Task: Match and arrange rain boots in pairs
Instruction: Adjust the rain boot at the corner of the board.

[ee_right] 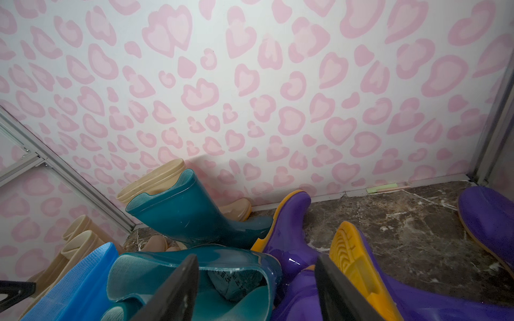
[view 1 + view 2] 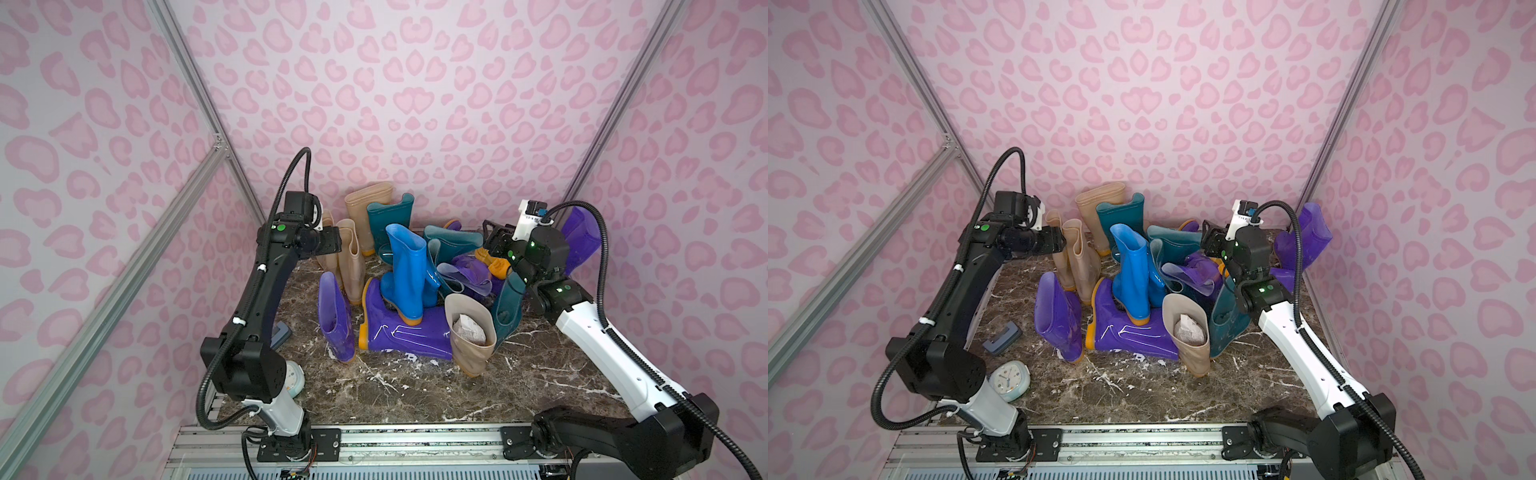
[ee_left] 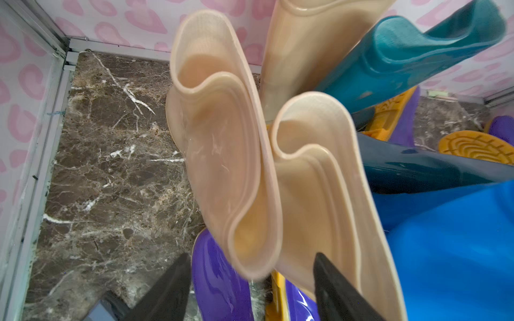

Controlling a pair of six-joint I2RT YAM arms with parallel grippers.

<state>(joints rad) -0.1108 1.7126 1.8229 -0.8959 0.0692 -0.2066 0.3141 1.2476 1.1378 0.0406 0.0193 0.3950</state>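
Round clock (image 2: 1010, 380) near grey-blue case (image 2: 1003, 337); marble tabletop (image 2: 1142, 395).

pink-spotted walls (image 2: 415, 83), brown marbled table (image 2: 415, 395), blue boot (image 2: 407, 270)

Soft, even light falls from above. It leaves the pink walls (image 2: 415, 104) bright and the dark marble tabletop (image 2: 415, 395) dimmer, with only faint shadows beneath the rain boots (image 2: 405, 274). White glare streaks the purple boot (image 2: 405, 332) lying on its side. In both top views the wide lens splays the aluminium frame rails (image 2: 124, 284) outward toward the corners. In the left wrist view the nearest beige boot (image 3: 222, 166) blurs at its cuff.
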